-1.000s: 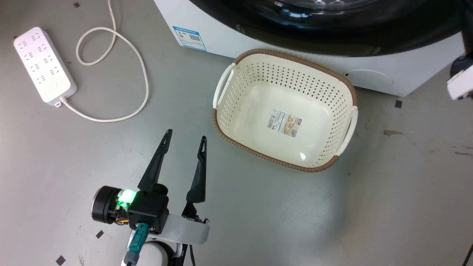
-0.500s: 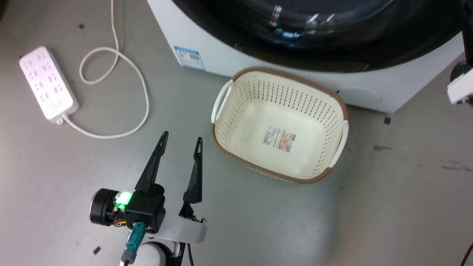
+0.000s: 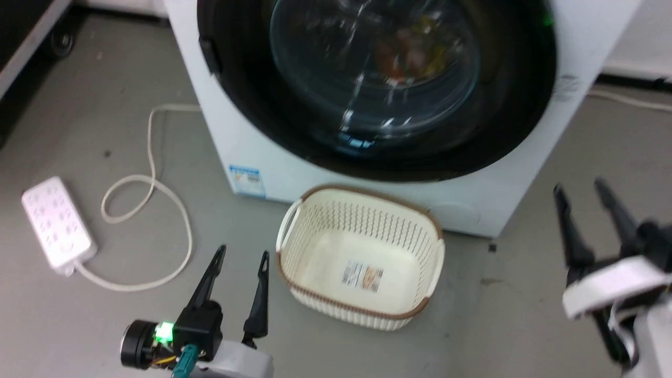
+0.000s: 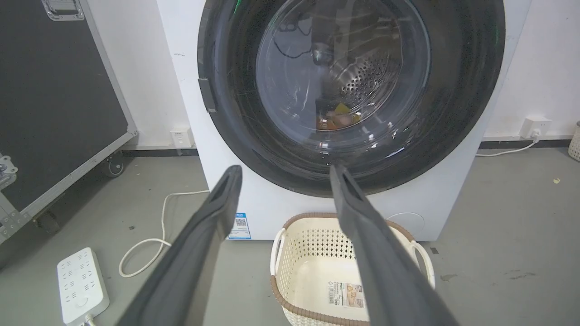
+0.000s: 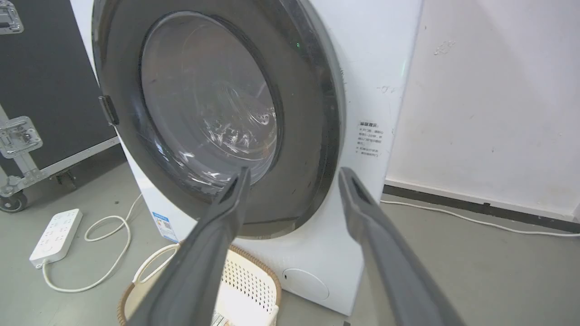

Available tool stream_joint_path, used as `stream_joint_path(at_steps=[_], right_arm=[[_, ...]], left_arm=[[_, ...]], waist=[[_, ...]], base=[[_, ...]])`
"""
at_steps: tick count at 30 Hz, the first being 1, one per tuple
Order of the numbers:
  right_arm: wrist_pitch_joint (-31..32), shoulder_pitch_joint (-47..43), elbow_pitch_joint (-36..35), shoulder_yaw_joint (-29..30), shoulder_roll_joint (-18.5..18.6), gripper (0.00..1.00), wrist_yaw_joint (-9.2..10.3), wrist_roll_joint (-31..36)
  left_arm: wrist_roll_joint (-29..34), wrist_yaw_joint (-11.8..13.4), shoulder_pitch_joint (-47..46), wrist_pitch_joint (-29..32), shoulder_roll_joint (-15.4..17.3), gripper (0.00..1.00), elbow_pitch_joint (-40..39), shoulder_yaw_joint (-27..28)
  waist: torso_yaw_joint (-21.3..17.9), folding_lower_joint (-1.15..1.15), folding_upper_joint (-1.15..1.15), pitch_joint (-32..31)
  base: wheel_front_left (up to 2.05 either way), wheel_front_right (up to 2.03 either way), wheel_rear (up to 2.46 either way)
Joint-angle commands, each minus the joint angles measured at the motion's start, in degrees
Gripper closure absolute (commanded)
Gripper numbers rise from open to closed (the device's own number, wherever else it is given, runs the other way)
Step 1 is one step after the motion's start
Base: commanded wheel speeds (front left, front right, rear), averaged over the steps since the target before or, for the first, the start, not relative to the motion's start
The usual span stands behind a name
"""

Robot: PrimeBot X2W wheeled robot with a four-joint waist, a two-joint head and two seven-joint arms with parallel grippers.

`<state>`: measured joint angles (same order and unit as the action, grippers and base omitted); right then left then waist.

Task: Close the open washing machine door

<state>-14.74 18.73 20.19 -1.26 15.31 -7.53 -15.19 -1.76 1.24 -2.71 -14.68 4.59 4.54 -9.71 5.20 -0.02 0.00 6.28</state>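
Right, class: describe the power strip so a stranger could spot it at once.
Find the white washing machine with its round black door. On the grey floor to its left lies the power strip, trailing a looped white cable. It is flat and socket-dotted, unlike the perforated cream laundry basket.

Cream basket (image 3: pixel 362 218) on floor (image 3: pixel 499 315) just below washing machine door (image 3: pixel 378 79)
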Motion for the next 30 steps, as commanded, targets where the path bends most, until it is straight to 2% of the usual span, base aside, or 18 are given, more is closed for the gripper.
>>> stream_joint_path(at_steps=[1,6,11,18,30], right_arm=[[-0.3,-3.1,-1.9,1.8,-2.1,0.00,0.04,2.1],[-0.3,-10.9,-6.1,5.7,-8.3,0.00,0.04,7.2],[-0.3,-15.9,-8.4,8.5,-11.2,0.00,0.04,9.1],[-0.3,-19.7,-8.0,8.4,-12.3,0.00,0.04,10.2],[-0.3,-20.3,-8.0,6.4,-12.4,0.00,0.04,10.0]], left_arm=[[-0.3,-0.3,1.1,-0.3,0.4,0.00,0.5,0.6],[-1.6,-1.5,2.8,-0.3,0.4,0.00,1.7,2.2],[-2.4,-2.6,4.0,-0.3,-0.1,0.00,2.6,2.9],[-2.9,-3.1,4.6,-0.3,-0.8,0.00,4.5,4.2],[-7.1,-4.1,4.4,-0.3,-1.6,0.00,8.0,6.7]], waist=[[-3.1,0.02,0.00,-4.3],[-4.9,0.02,0.00,-6.5],[-5.6,0.02,0.00,-7.4],[-5.3,0.02,0.00,-7.9],[-4.3,0.02,0.00,-8.2]], base=[[0.00,0.00,0.00],[0.00,0.00,0.00],[0.00,0.00,0.00],[0.00,0.00,0.00],[0.00,0.00,0.00]])
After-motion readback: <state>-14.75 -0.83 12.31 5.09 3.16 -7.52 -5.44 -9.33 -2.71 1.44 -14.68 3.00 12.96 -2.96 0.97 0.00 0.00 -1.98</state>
